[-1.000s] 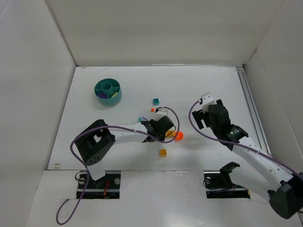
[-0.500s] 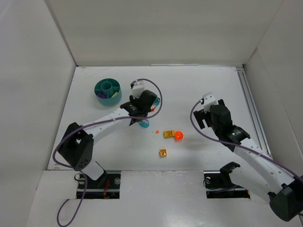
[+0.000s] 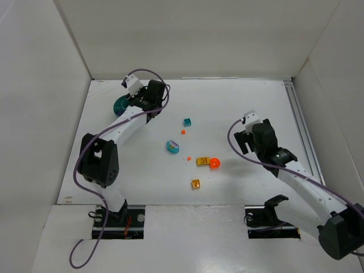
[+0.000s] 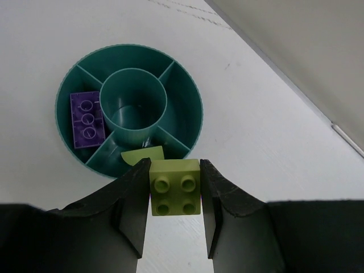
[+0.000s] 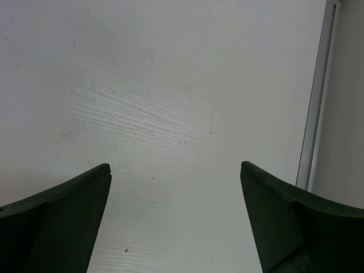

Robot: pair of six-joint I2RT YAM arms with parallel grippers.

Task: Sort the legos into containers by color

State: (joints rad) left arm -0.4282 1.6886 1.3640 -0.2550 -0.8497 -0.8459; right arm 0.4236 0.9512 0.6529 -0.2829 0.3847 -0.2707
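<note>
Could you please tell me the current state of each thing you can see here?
Left gripper, shut on lime green brick.
Right gripper, open, empty.
Lime green brick, held, studs facing camera.
Teal bowl, upright, partly filled.
Purple brick, lying in a bowl compartment.
Teal brick, loose, unsorted.

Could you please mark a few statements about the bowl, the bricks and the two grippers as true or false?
1. The left gripper holds a lime green square plastic brick between its jaws. True.
2. The purple rectangular plastic brick lies in the middle well of the round teal plastic bowl. False: it lies in an outer compartment.
3. The right gripper is shut on a yellow brick. False: its jaws stand open above the white table, holding nothing.
4. A lime green plastic piece lies in an outer compartment of the bowl. True.
</note>
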